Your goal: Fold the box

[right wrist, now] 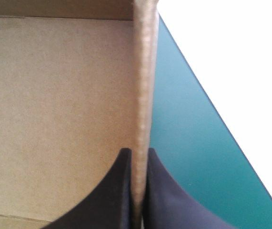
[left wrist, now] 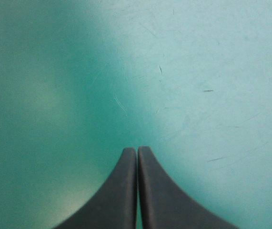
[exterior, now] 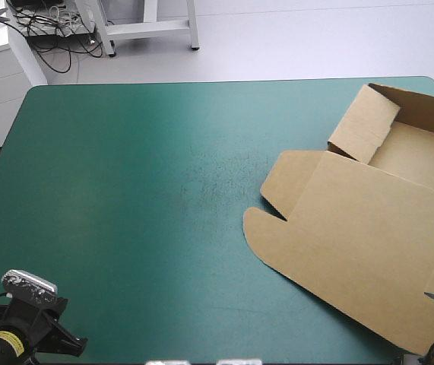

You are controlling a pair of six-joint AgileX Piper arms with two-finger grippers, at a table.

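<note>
At the near left corner the left gripper (left wrist: 136, 149) hangs over bare teal-green cover (exterior: 140, 198), its two black fingers pressed together into one point with nothing between them; the cloth under it shows only fine scratches. From there the whole left and middle of the table (exterior: 19, 152) lies open from the near edge to the far edge. At the near right the right gripper (right wrist: 138, 151) pinches an upright strip of the box (exterior: 369, 228), the board seen edge-on between its fingers, with a flat brown panel on one side and a narrow band of cover on the other, running out to the table's edge close by; which wall this is I cannot tell. There is one box, on the right half of the table and running out past the right side of the high view. Its lid (exterior: 376, 243) lies flat nearest, with two flaps (exterior: 266, 232) on its left side, a notch between them. Farther off, by the far right corner, sits the open tray (exterior: 422, 156); two of its walls show standing, the left and the far one, close to the table's far edge. Beyond that edge is pale floor (exterior: 277, 46)
</note>
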